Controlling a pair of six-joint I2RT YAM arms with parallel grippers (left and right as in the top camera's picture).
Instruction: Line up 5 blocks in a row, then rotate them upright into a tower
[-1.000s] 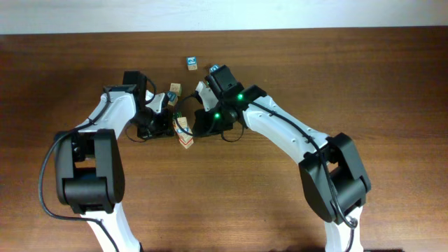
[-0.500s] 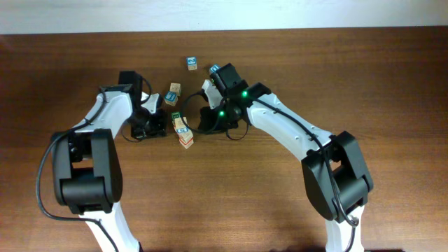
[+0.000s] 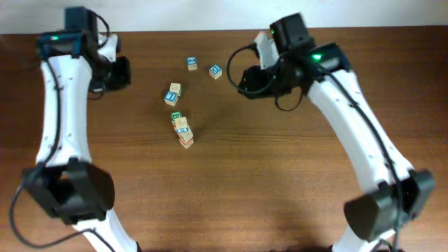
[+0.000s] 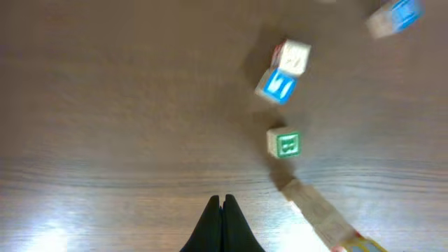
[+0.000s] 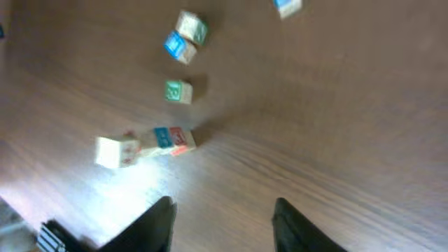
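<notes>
1. The glossy white-shelled left arm (image 3: 59, 112) has black joint housings, a black base and a thin black cable loop (image 3: 12, 206).
2. The matching white-and-black right arm (image 3: 357, 124) carries a small green light (image 3: 316, 58).
3. The left gripper (image 4: 222, 203) and right gripper (image 5: 222, 206) have matte black fingers.

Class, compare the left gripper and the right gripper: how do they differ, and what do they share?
The left gripper has its fingers pressed together; the right gripper has them apart. The left gripper hangs left of the blocks; the right gripper hangs on their right. Both hold nothing.
</notes>
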